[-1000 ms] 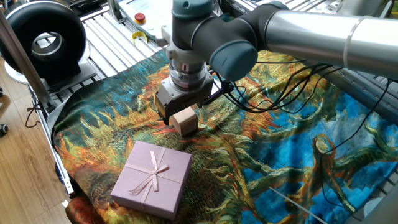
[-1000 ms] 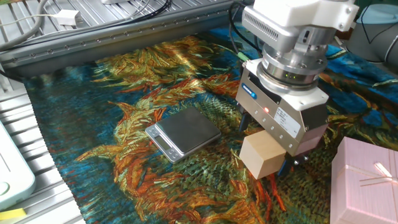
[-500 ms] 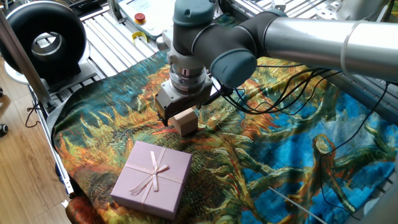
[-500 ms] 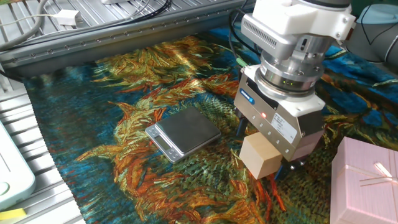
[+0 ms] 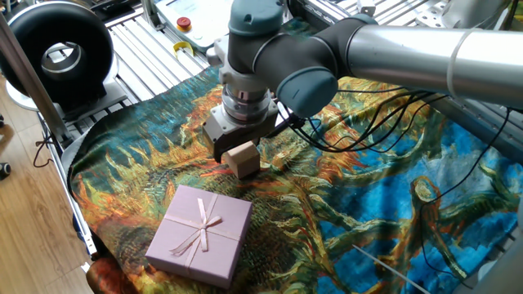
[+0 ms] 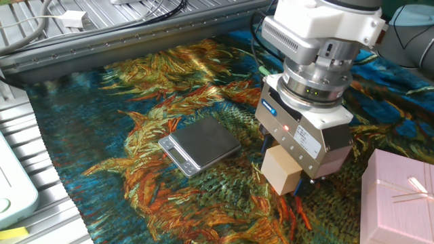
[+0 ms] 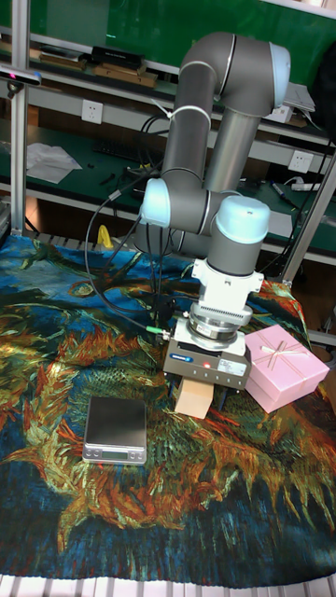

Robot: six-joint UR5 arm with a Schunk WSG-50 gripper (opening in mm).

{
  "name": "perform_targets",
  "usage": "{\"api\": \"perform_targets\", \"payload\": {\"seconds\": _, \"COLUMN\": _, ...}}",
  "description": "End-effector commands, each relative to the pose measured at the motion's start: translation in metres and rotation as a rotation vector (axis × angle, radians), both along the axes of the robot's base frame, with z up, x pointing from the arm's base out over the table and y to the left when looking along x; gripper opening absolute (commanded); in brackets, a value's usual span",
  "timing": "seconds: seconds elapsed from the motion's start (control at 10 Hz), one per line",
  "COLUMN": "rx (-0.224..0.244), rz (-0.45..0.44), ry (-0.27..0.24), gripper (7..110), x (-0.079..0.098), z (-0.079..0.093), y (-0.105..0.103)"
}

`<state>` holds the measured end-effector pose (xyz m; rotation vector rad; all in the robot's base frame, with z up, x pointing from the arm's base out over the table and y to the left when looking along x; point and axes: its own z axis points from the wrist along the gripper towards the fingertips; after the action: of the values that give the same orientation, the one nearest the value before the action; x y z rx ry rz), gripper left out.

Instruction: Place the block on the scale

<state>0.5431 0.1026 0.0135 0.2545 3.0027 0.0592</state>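
Green wall (image 7: 140, 23), wood floor (image 5: 24, 220).

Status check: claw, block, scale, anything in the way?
Claw open around block, just above the cloth. Scale bare, off to the side. Pink gift box nearby, not between them.

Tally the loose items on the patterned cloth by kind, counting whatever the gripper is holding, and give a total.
Wooden block, between the gripper's open fingers: 1
Scale: 1
Pink gift box: 1
Total: 3
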Motion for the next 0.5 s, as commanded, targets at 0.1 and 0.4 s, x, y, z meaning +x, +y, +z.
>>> {"api": "perform_targets", "payload": {"seconds": 0.1, "rx": 0.025, "rz": -0.016, "ry": -0.004, "gripper": 66, "x": 0.0017, "z": 0.0011, "y": 0.0042}}
{"api": "perform_targets", "payload": {"seconds": 0.4, "rx": 0.022, "rz": -0.015, "ry": -0.004, "gripper": 66, "x": 0.0014, "z": 0.0007, "y": 0.0028}}
